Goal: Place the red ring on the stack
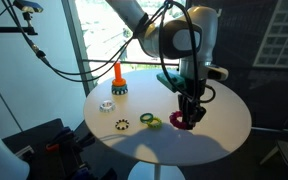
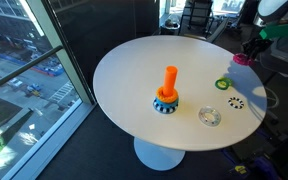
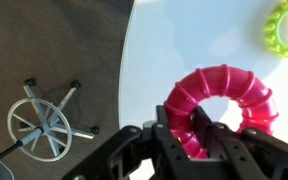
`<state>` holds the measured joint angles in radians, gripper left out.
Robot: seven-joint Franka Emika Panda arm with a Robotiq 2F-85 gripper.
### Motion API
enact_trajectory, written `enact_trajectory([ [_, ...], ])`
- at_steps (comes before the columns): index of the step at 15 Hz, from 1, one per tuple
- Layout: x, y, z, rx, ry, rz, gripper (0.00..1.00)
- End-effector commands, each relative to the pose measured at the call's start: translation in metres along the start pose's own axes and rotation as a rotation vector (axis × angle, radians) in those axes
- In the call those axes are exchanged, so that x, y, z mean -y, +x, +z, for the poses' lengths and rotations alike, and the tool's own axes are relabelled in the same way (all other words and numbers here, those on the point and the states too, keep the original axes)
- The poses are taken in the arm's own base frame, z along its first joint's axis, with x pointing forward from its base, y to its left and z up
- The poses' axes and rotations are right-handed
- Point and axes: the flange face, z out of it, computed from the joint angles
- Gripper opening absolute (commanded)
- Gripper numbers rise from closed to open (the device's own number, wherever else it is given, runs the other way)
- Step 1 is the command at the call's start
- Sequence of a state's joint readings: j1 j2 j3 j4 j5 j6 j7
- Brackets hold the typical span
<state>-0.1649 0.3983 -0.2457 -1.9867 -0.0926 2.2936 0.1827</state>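
No legible text, label, brand, number or sign in any view. Nothing readable on red ring (image 3: pixel 246 95), stack (image 2: pixel 170 82), gripper (image 3: pixel 197 134) or white table (image 2: pixel 124 70); surfaces plain, or too small and blurred to tell.

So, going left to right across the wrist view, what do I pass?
Wheeled base on the floor → red ring, held by the gripper → yellow-green ring at the right edge.
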Motion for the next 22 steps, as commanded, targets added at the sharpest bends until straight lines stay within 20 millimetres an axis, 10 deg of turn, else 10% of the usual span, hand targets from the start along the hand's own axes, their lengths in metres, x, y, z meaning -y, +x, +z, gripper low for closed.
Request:
enact_trajectory([
  [1, 0.003, -0.011, -0.042, -0.007, -0.025, -0.021, 0.1],
  [22, 0.111, -0.101, -0.194, -0.131, 0.008, -0.541, 0.11],
])
